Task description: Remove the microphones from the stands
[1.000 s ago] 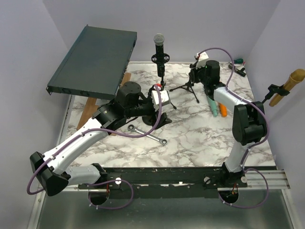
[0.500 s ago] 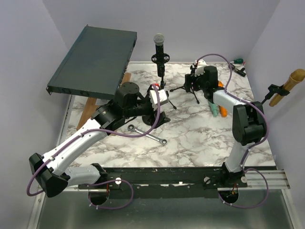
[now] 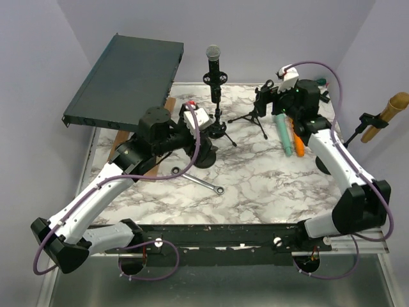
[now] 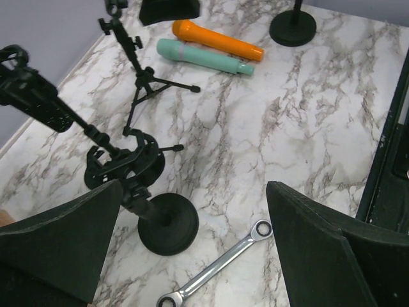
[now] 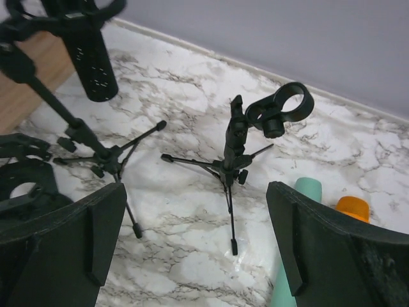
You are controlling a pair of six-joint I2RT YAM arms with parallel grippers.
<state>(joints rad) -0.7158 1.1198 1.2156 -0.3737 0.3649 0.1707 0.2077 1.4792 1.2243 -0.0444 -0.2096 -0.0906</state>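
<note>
Your black handheld microphone with a silver mesh head (image 3: 213,56) stands upright in the clip of its slim black tripod stand (image 3: 218,115), at the far middle of the white marbled tabletop (image 3: 268,185). Take that tripod stand as your reference.

Your left gripper (image 4: 192,192) hovers at the near-left side of it, jaws spread wide and holding nothing. The left wrist view looks down on a black round-base stand with an empty clip (image 4: 167,227) just in front of the tripod stand. A silver ratcheting wrench (image 4: 217,265) lies flat on the tabletop, nearer to you than that.

Your right gripper (image 5: 195,192) hangs to the right of the tripod stand, jaws likewise wide apart and empty. It faces a second black tripod with an empty ring clip (image 5: 233,150), which stands just right of the reference stand. Neither gripper touches the microphone.

Farther right of the tripod stand, a teal microphone (image 3: 283,134) and an orange microphone (image 3: 295,141) lie side by side on the tabletop. To the left of the stand, a dark flat metal rack case (image 3: 128,77) sits tilted. Well off to the right, past the tabletop's edge, a wood-coloured microphone (image 3: 390,107) is held in a black clip.
</note>
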